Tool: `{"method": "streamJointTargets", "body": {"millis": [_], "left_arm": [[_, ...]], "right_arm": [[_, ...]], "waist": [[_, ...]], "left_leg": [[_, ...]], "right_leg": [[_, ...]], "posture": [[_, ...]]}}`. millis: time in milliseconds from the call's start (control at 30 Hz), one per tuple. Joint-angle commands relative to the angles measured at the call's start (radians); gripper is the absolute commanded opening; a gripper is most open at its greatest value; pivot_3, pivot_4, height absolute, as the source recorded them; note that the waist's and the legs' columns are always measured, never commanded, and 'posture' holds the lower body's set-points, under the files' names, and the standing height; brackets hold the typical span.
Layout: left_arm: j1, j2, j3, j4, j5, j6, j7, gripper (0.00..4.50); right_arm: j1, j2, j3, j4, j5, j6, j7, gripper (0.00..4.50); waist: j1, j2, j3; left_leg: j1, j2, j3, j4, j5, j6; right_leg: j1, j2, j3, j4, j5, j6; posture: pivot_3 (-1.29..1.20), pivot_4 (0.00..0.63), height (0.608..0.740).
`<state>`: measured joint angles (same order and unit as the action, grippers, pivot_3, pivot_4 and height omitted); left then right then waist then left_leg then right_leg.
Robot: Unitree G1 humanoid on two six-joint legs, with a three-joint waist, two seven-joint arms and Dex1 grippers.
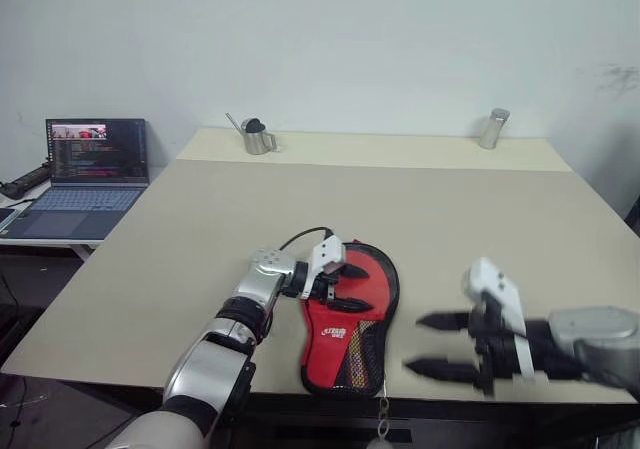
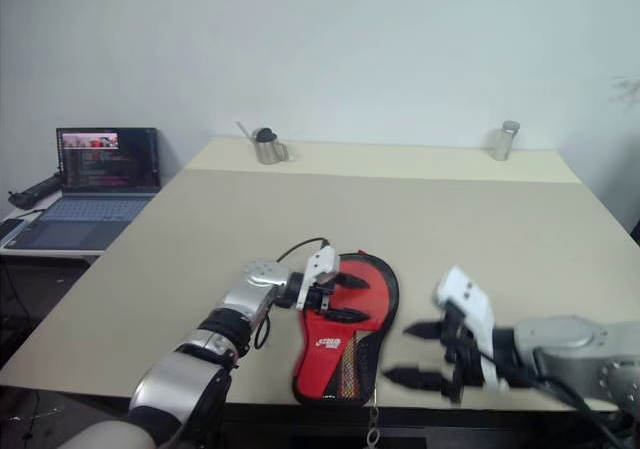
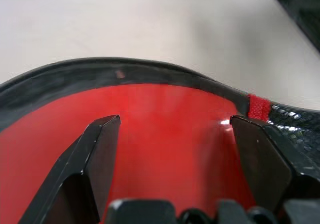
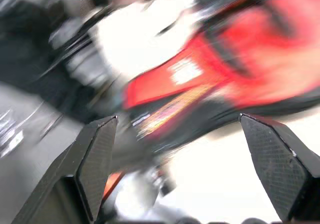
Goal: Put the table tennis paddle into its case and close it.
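We see the case (image 1: 345, 324) lying apparently closed on the table (image 1: 200, 229), left gripper (image 1: 345, 287) and right gripper (image 1: 432, 345) both spread wide, holding nothing.

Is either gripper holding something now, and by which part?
Nothing is held. The left gripper is open above the case; the right gripper is open beside it.

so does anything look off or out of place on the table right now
Mostly tidy. The one oddity: the red case lies at the table's near edge, its narrow end at the lip and its zipper pull dangling over. The left gripper is open over it; the right gripper is open beside it.
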<state>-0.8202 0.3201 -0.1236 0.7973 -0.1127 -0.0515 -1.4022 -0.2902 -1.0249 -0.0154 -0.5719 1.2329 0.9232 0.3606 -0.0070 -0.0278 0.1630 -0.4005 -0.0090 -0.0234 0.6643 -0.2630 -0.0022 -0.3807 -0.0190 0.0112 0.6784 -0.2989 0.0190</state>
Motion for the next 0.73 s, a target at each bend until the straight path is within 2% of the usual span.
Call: {"method": "streamJointTargets", "body": {"millis": [33, 200, 367, 433, 633, 733], "left_arm": [[0.097, 0.102, 0.061, -0.345, -0.122, 0.216, -0.02, 3.83], [0.288, 0.25, 0.174, -0.703, -0.23, 0.445, 0.097, 3.83], [0.459, 0.265, 0.315, -0.907, -0.255, 0.533, 0.34, 3.83], [0.471, 0.238, 0.319, -0.955, -0.262, 0.573, 0.424, 3.83], [0.552, 0.25, 0.324, -0.989, -0.284, 0.555, 0.467, 3.83], [0.558, 0.226, 0.317, -0.982, -0.287, 0.545, 0.51, 3.83]], "right_arm": [[-0.031, 0.101, 0.022, 0.133, -0.258, -0.19, 0.059, 4.26], [-0.113, 0.215, 0.011, 0.378, -0.423, -0.33, 0.201, 4.26], [-0.163, 0.222, -0.044, 0.542, -0.486, -0.361, 0.313, 4.26], [-0.176, 0.196, -0.068, 0.608, -0.512, -0.374, 0.373, 4.26], [-0.2, 0.213, -0.06, 0.638, -0.613, -0.387, 0.401, 4.26], [-0.217, 0.206, -0.033, 0.651, -0.658, -0.371, 0.439, 4.26]], "waist": [[-0.002, 0.0, 0.0], [-0.006, 0.003, 0.002], [0.002, 0.003, 0.002], [0.01, 0.003, 0.003], [0.006, 0.004, 0.003], [0.003, 0.004, 0.003]], "left_leg": [[0.0, 0.001, 0.0, 0.0, 0.0, 0.0], [0.0, 0.001, 0.001, -0.001, 0.0, 0.0], [0.0, 0.001, 0.002, 0.0, 0.0, 0.0], [0.0, 0.001, 0.002, 0.0, 0.0, 0.0], [0.001, 0.001, 0.002, 0.0, 0.0, 0.0], [0.001, 0.001, 0.003, -0.001, 0.0, 0.0]], "right_leg": [[0.0, 0.0, 0.0, 0.0, 0.0, -0.001], [-0.003, 0.0, 0.002, 0.002, -0.001, -0.002], [-0.002, -0.001, 0.002, 0.002, -0.001, -0.002], [-0.002, -0.001, 0.002, 0.002, -0.001, -0.002], [-0.002, -0.001, 0.002, 0.002, -0.001, -0.002], [-0.002, -0.001, 0.002, 0.002, -0.001, -0.002]], "posture": [[0.0, 0.15, 0.74], [0.0, 0.15, 0.74], [0.0, 0.15, 0.74], [0.0, 0.15, 0.74], [0.0, 0.15, 0.74], [0.0, 0.15, 0.74]]}}
